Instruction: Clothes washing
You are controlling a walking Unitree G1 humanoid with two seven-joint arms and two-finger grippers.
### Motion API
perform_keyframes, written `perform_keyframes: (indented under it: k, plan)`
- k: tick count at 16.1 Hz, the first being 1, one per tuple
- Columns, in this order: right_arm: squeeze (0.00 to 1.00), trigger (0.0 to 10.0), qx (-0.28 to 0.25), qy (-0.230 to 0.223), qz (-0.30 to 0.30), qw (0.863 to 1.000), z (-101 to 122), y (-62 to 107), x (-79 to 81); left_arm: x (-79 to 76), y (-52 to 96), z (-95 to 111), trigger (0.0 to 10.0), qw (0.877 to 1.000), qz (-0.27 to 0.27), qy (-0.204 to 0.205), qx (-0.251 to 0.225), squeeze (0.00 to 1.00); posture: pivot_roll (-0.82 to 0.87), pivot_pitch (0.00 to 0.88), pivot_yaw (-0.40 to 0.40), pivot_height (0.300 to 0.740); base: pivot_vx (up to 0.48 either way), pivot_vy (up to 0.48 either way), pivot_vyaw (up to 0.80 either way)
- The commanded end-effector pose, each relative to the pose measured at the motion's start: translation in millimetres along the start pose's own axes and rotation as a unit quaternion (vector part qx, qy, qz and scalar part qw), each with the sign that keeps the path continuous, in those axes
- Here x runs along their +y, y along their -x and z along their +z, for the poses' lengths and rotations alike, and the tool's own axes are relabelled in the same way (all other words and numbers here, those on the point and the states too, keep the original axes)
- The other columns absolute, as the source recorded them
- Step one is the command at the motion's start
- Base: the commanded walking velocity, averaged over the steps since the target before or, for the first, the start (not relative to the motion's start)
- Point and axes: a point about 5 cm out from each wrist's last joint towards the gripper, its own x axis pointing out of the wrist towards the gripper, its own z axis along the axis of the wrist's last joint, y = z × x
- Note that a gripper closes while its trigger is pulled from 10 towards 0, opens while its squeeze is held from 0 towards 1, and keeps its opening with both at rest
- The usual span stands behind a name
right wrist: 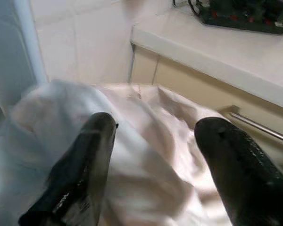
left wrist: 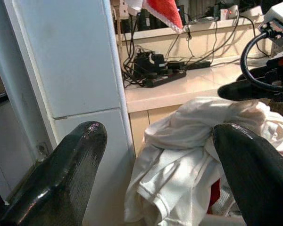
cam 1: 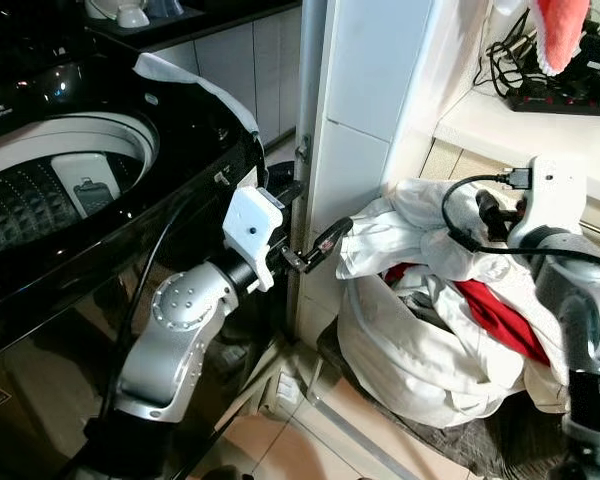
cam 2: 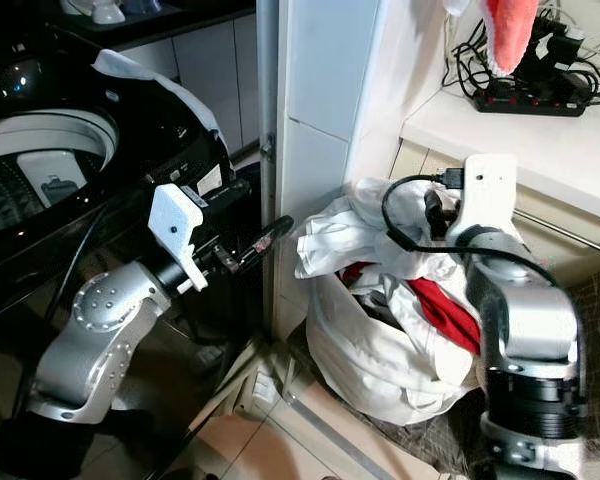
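In the left eye view the washing machine (cam 1: pixel 70 190) stands on the left with its lid up and its drum open, while the heap of white clothes (cam 1: pixel 420 300), a red garment (cam 1: pixel 500 318) tucked among them, fills a laundry bag (cam 1: pixel 400 370) on a dark surface to the right of a white pillar (cam 1: pixel 355 130); the left tool (cam 1: pixel 315 248) reaches past the pillar toward the near-left edge of the heap, and the right tool (cam 1: pixel 490 212) hovers over its top; the right eye view gives the same layout, with a power strip (cam 2: pixel 540 95) on the far surface (cam 2: pixel 520 135); in the left wrist view the left tool's fingers (left wrist: pixel 61 179) stand wide apart with white cloth ahead of them, nothing clamped; in the right wrist view, which is blurred, the right tool's fingers (right wrist: pixel 80 174) are likewise spread just above the white clothes; I judge this the pick-up step, with nothing yet gripped; the next move calls for lowering a tool into the heap and pinching a fold.
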Motion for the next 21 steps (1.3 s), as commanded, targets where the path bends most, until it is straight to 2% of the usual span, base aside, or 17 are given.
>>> perform_keyframes:
  k: [1, 2, 3, 4, 6, 7, 8, 9, 12, 17, 21]
  plan:
    - [1.00, 10.0, 0.017, 0.005, -0.002, 1.000, -0.4, -1.3, -2.1, 3.1, -1.0, 2.1, 10.0, 1.000, -0.002, -0.005, 0.002, 0.00, -0.02, 0.000, -0.040, 0.740, 0.000, 0.000, 0.00]
    - [0.41, 10.0, 0.039, 0.011, -0.002, 0.999, -7.1, -2.7, -3.8, 3.4, -1.0, 2.6, 10.0, 1.000, -0.005, -0.007, 0.003, 0.00, -0.02, 0.000, -0.040, 0.740, 0.000, 0.000, 0.00]
    - [0.00, 10.0, 0.073, 0.005, 0.003, 0.997, -19.7, -4.9, -5.2, 2.2, -0.7, 3.1, 10.0, 1.000, -0.013, -0.006, 0.004, 0.00, -0.02, 0.000, -0.040, 0.740, 0.000, 0.000, 0.00]
    - [0.00, 10.0, 0.110, -0.002, 0.013, 0.994, -36.7, -7.4, -6.9, -0.2, -0.9, 3.2, 10.0, 1.000, -0.020, -0.006, 0.006, 0.00, -0.02, 0.000, -0.042, 0.740, 0.000, 0.000, 0.00]
    - [0.00, 10.0, 0.120, -0.007, 0.024, 0.992, -40.4, -7.7, -6.2, -0.8, -1.0, 3.2, 10.0, 1.000, -0.021, -0.007, 0.006, 0.00, -0.02, 0.000, -0.044, 0.740, 0.000, 0.000, 0.00]
    - [0.00, 4.2, 0.120, -0.021, 0.028, 0.992, -42.1, -8.0, -6.0, -0.9, -0.8, 2.8, 10.0, 1.000, -0.020, -0.008, 0.008, 0.00, -0.02, 0.000, -0.046, 0.740, 0.000, 0.000, 0.00]
    - [0.00, 1.8, 0.120, -0.022, 0.028, 0.992, -42.4, -8.2, -6.1, -0.9, -0.8, 2.5, 10.0, 1.000, -0.019, -0.009, 0.009, 0.00, -0.02, 0.000, -0.046, 0.740, 0.000, 0.000, 0.00]
    - [0.00, 0.0, 0.119, -0.027, 0.031, 0.992, -42.6, -8.5, -5.7, -0.9, -1.0, 2.2, 10.0, 1.000, -0.019, -0.010, 0.010, 0.00, -0.02, 0.000, -0.046, 0.740, 0.000, 0.000, 0.00]
    - [0.00, 0.0, 0.114, -0.041, 0.034, 0.992, -43.5, -7.8, -4.3, -2.4, -1.8, 1.1, 10.0, 0.999, -0.028, -0.010, 0.014, 0.00, -0.03, 0.000, -0.027, 0.740, 0.000, 0.000, 0.00]
    - [0.00, 0.0, 0.107, -0.066, 0.041, 0.991, -46.5, -5.2, -1.1, -5.5, -2.5, 1.5, 10.0, 0.999, -0.033, -0.009, 0.015, 0.00, -0.01, 0.000, -0.042, 0.740, 0.000, 0.000, 0.00]
    - [0.00, 0.0, 0.104, -0.065, 0.043, 0.992, -45.4, -4.7, 0.4, -9.1, -1.4, -1.1, 10.0, 0.999, -0.038, -0.004, 0.020, 0.00, -0.01, 0.000, -0.044, 0.740, 0.000, 0.000, 0.00]
